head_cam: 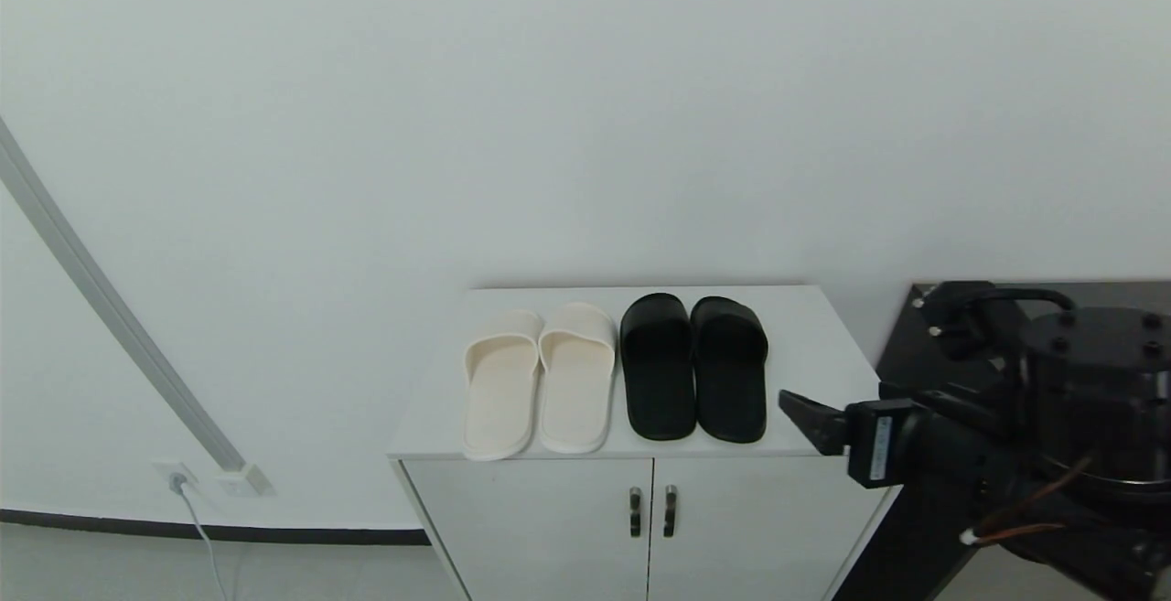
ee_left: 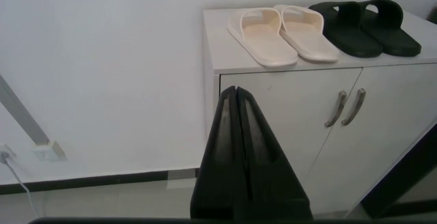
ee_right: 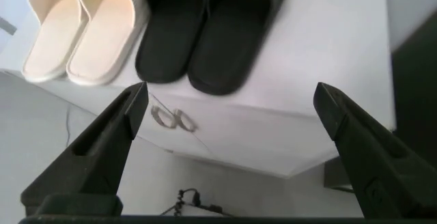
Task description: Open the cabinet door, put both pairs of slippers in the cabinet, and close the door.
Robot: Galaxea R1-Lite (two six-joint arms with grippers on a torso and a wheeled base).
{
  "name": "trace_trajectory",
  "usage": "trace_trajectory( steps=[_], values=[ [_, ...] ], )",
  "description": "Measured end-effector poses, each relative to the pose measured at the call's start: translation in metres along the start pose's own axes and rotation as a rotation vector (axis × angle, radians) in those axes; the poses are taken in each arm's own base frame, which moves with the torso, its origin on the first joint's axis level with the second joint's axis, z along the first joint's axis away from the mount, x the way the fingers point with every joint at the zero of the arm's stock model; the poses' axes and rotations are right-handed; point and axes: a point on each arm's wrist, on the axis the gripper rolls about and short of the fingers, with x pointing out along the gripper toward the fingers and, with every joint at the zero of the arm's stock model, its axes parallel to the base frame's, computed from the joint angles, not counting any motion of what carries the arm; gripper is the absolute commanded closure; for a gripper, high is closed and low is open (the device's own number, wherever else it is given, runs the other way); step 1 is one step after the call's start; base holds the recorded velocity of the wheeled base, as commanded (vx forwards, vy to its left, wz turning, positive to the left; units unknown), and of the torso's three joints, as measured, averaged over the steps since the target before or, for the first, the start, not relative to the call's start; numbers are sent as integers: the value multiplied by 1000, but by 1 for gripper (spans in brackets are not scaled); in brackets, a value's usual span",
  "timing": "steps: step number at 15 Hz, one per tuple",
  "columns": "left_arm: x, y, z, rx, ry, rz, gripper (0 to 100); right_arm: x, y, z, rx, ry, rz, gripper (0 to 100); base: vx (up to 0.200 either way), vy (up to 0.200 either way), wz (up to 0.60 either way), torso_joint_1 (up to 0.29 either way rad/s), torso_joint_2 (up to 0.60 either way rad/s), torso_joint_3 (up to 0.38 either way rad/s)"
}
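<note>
Currently both doors of the cabinet are shut, so opening comes first. The two handles sit side by side at the centre seam, below the front edge of the cabinet top.

Right end effector: released, fingers spread wide, held off the front right corner of the cabinet top and above handle level. Left end effector: clenched on nothing, low and out beyond the cabinet's left side.

My judgement is that the right arm is better placed. I would drop it to the right-hand handle, close on that bar alone without catching its neighbour, and pull along the door's arc, not straight back. The left end effector must be released before it can take anything.

The cream slippers and black slippers lie in one row on the cabinet top, pairs touching or nearly so, heels at the front edge. The cream heels overhang slightly, so a jolt could tip them.

Room: the cabinet backs onto a plain white wall. A grey conduit runs down to a socket with a cable plugged in.
</note>
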Motion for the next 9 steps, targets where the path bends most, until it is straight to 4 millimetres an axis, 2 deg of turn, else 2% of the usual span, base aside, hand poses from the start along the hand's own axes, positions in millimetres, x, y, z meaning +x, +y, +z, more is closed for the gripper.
trace_trajectory(
  steps=[3,5,7,9],
  values=[
    [0,0,0,0,0,0,100,32,36,-10,-17,-23,-56,0,0,0,0,0,0,0],
    [0,0,0,0,0,0,100,54,53,-18,-18,-45,-92,0,0,0,0,0,0,0],
    [0,0,0,-1,0,0,100,76,65,-27,-26,-54,-140,0,0,0,0,0,0,0],
    [0,0,0,0,0,0,100,94,69,-35,-35,-44,-171,0,0,0,0,0,0,0]
  ],
)
